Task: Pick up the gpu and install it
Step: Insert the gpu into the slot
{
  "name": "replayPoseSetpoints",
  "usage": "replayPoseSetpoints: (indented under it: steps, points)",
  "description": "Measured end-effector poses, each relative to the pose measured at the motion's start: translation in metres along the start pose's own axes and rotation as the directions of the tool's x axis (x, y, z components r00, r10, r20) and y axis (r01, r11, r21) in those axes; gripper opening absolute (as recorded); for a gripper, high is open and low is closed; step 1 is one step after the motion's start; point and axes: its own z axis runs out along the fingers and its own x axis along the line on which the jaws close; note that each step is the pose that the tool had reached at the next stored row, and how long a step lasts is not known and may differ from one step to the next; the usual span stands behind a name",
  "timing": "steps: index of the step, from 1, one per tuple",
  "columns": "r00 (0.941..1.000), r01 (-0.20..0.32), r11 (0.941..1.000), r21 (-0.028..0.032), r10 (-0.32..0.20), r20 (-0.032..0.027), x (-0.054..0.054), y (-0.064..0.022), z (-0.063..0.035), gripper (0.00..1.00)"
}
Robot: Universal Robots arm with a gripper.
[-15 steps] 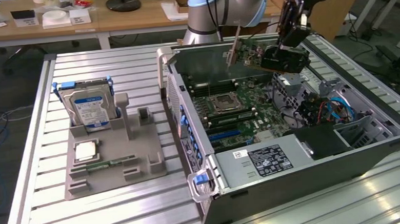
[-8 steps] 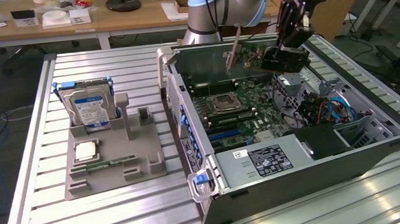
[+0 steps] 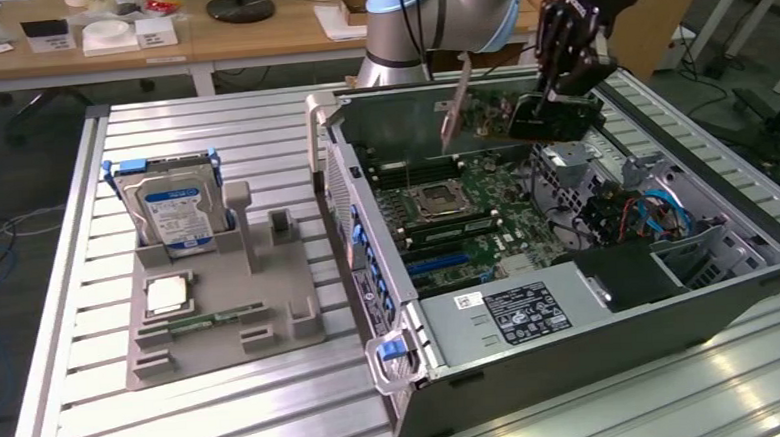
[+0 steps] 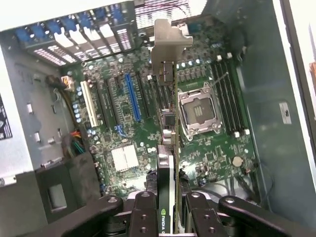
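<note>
My gripper (image 3: 543,118) hangs over the far end of the open computer case (image 3: 544,356), shut on the gpu (image 3: 489,116). The gpu is a thin dark card with a silvery bracket at the end away from the fingers, held in the air above the motherboard (image 3: 464,210). In the wrist view the gpu (image 4: 170,133) shows edge-on, clamped between the two black fingers (image 4: 144,212) of the gripper (image 4: 170,217). Its bracket points toward the case's slot openings. Below it lie the motherboard (image 4: 126,158), the long blue slot (image 4: 132,96) and the CPU socket (image 4: 200,111).
A grey parts holder (image 3: 223,332) stands on the slatted aluminium table at the exterior view's left. It carries a hard drive (image 3: 176,212), a CPU (image 3: 167,293) and a memory stick (image 3: 216,315). Drive cage, cables and case walls crowd the motherboard's edges.
</note>
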Motion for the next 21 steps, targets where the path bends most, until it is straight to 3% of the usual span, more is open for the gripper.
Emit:
replayPoseSetpoints:
  steps: [10,17,19,21]
  points:
    - [0.9925,0.122,0.9925,-0.0032,-0.122,-0.0056,0.0001,-0.0001,0.0016,0.27]
    - [0.9915,0.13,0.9915,-0.0033,-0.13,-0.0064,0.0,-0.0001,0.0018,0.27]
    - [0.9913,0.131,0.9913,0.0004,-0.131,-0.006,0.0,-0.0001,0.0032,0.27]
    - [0.9911,0.133,0.991,0.0083,-0.133,-0.0051,0.0001,-0.0002,0.0049,0.27]
